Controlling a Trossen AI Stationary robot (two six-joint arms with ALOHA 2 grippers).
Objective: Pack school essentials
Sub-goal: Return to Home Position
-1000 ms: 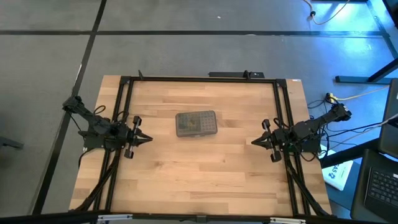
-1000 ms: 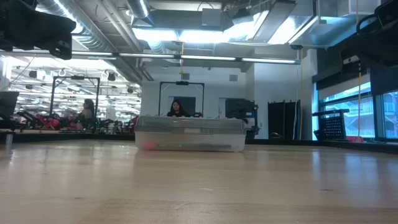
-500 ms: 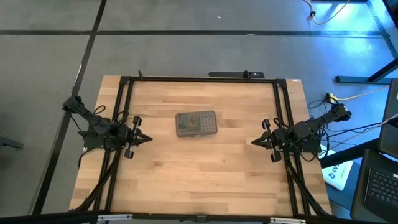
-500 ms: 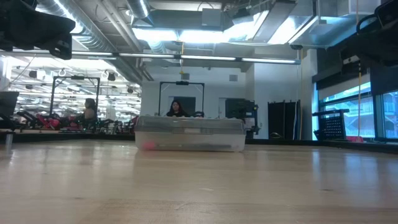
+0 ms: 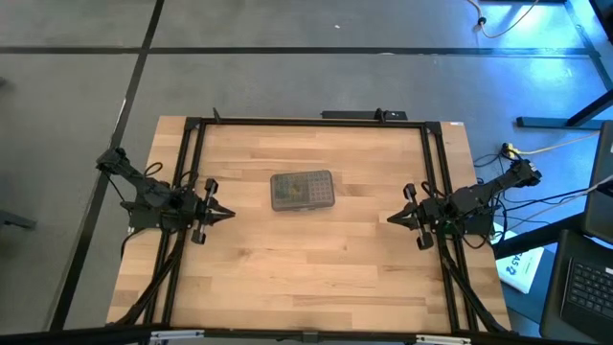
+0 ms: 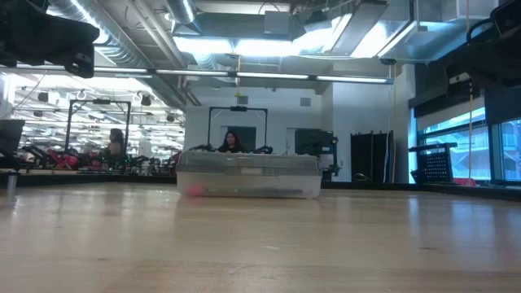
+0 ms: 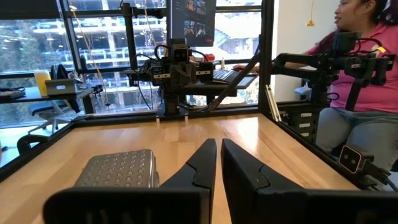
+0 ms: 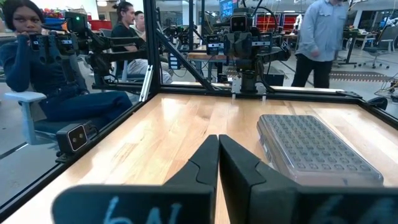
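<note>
Case with lid on, pink thing inside.

Shut away inside a clear plastic case under a grey dotted lid, closed and level. Set flat on the counter, midway between its left and right sides, in the upper half as seen from overhead. Glimpsed only dimly through the walls: from table height, a pink blur low at one end, down on the case's floor; from above, a faint yellow-green tinge beneath the lid. Otherwise too clouded to tell apart (pencils, scissors and eraser not made out singly).
</note>
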